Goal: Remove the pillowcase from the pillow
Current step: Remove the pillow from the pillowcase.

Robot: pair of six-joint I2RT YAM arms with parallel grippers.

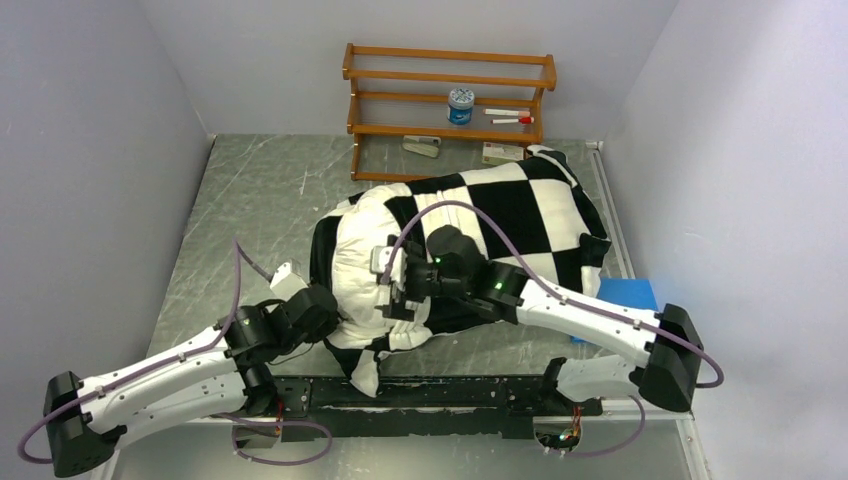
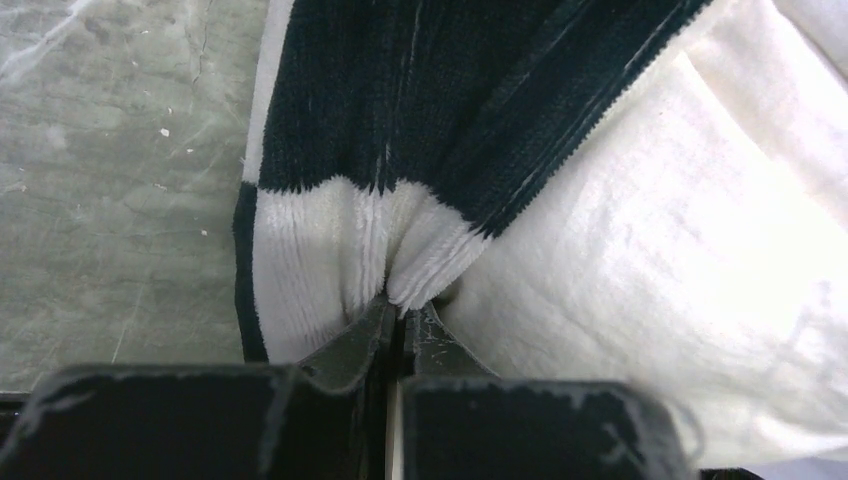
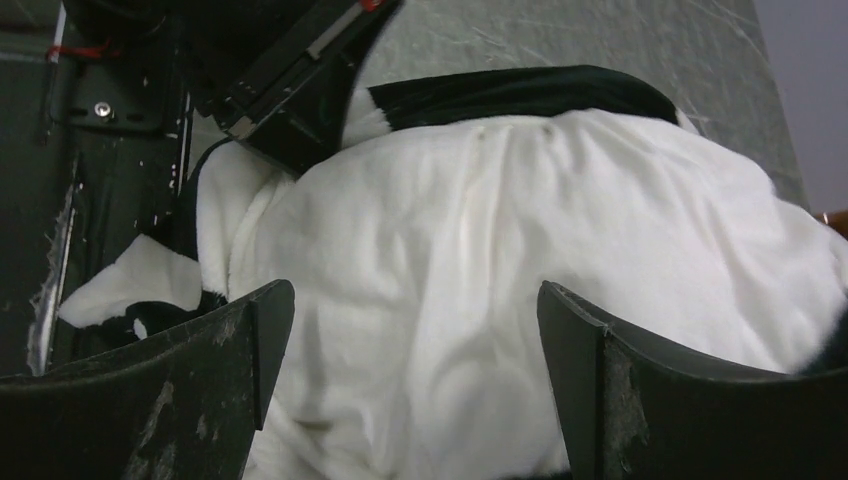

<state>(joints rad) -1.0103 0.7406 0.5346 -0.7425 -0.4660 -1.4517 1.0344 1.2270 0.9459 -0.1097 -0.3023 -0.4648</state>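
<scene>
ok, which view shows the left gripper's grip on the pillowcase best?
Left wrist: the left gripper is shut on a bunched fold of the pillowcase, close up. Top external shows it only from above, pinch hidden; right wrist shows mostly white pillow.

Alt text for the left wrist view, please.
The left gripper is shut on a bunched fold of the black-and-white pillowcase. The plain white pillow lies bare at the right of the frame, with the grey table at the left.
</scene>
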